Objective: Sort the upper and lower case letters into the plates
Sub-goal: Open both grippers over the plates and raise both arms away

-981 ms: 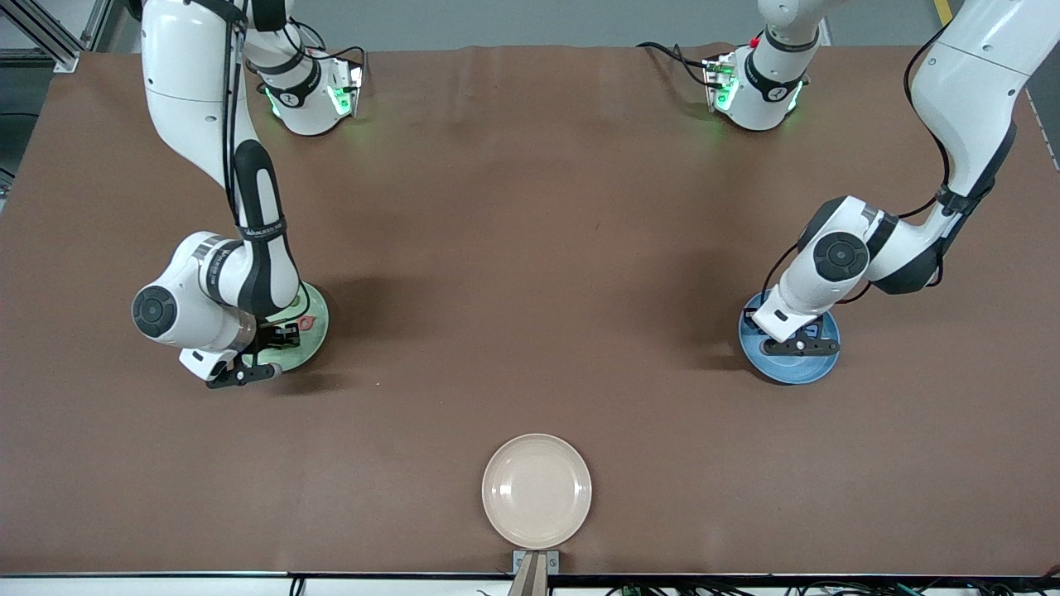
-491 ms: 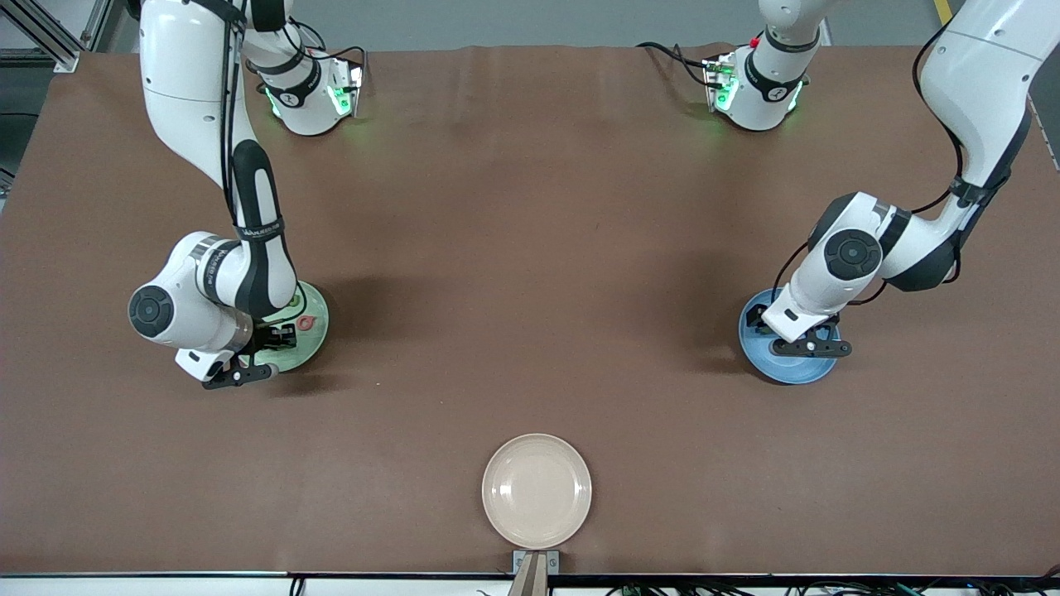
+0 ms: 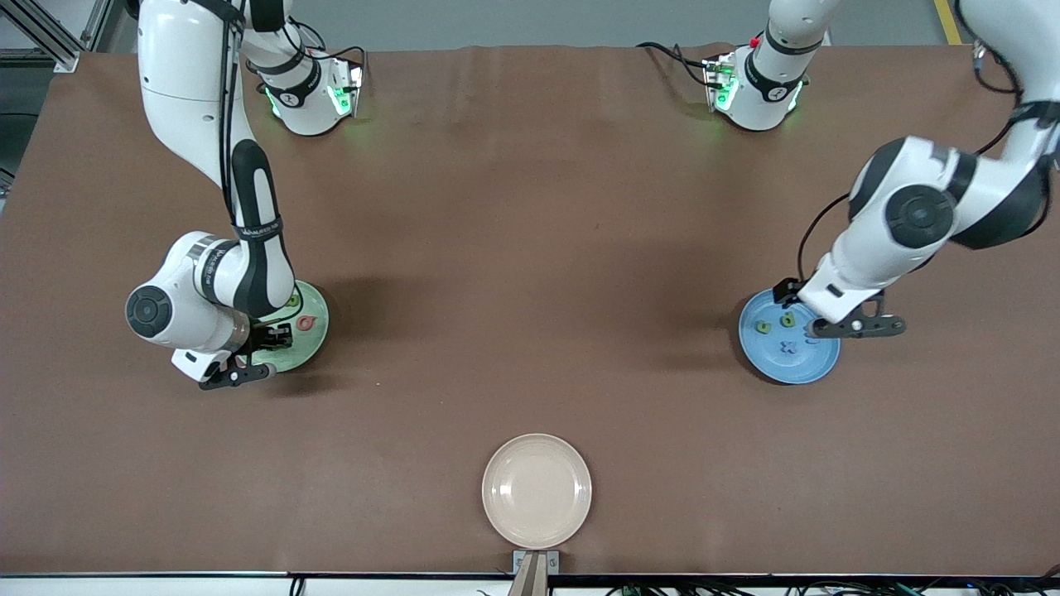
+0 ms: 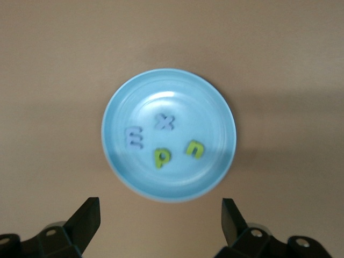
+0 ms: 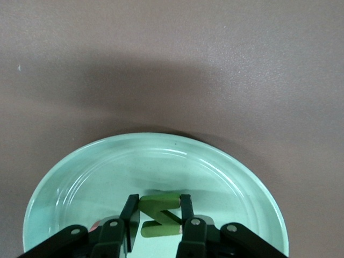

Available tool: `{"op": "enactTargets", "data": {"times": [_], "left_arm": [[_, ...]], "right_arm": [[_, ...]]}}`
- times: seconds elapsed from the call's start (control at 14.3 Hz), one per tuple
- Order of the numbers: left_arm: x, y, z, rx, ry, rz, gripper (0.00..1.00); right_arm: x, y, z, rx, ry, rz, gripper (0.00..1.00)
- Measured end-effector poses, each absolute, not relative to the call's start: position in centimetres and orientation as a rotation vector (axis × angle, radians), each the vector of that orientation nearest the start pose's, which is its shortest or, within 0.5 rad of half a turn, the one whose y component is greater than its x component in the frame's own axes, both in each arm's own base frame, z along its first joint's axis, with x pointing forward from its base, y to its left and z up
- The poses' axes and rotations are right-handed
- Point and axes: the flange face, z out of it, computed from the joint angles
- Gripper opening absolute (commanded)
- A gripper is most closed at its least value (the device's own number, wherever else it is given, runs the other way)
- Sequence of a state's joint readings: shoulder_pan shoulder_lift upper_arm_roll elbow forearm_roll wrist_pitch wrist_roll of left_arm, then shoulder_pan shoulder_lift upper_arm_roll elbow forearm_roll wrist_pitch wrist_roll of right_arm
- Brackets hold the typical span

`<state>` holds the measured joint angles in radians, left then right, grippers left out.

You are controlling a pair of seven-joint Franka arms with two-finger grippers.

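Observation:
My right gripper (image 5: 159, 216) is shut on a green letter N (image 5: 159, 215), held low over the pale green plate (image 5: 226, 172). A red-pink letter (image 3: 306, 323) and a green letter (image 3: 294, 300) lie in that plate (image 3: 319, 335), where the right gripper (image 3: 240, 374) hangs over its rim. The blue plate (image 4: 215, 102) holds a purple m (image 4: 133, 138), a purple x (image 4: 164, 122), a green p (image 4: 162, 157) and a green u (image 4: 194, 149). My left gripper (image 4: 159, 226) is open and empty, raised beside the blue plate (image 3: 778, 368) and seen as the left gripper (image 3: 857, 328) at its edge.
A cream plate (image 3: 537, 491) with nothing in it sits at the table edge nearest the front camera. Both arm bases (image 3: 310, 91) stand along the table edge farthest from that camera. Brown tabletop (image 3: 530, 273) lies between the two plates.
The left gripper opened over the blue plate, then rose and drew off toward the left arm's end of the table, uncovering the letters. The right arm has hardly moved.

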<state>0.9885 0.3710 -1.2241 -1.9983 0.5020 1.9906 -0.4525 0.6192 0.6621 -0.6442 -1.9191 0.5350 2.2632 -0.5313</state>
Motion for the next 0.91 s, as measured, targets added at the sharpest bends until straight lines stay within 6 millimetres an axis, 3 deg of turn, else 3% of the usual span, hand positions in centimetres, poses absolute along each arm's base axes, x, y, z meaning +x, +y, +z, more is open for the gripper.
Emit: {"op": "enactTargets", "data": {"times": [0.28,0.63,0.91], "left_arm": [[57.4,-4.0,47.2,-3.123,-0.047,0.136,0.99],[57.9,-2.6,52.2,-3.143,-0.085,0.151,1.00],[58.5,-1.9,57.6,-3.174,-0.122,0.040,1.00]], "right_arm": [[60.9,0.9,19.3,-3.092,-0.316,0.190,1.00],[62.5,0.9,21.5,-3.101,-0.288,0.130,1.00],[64.2,0.6,25.0,-3.083,-0.165,0.164,1.00]]}}
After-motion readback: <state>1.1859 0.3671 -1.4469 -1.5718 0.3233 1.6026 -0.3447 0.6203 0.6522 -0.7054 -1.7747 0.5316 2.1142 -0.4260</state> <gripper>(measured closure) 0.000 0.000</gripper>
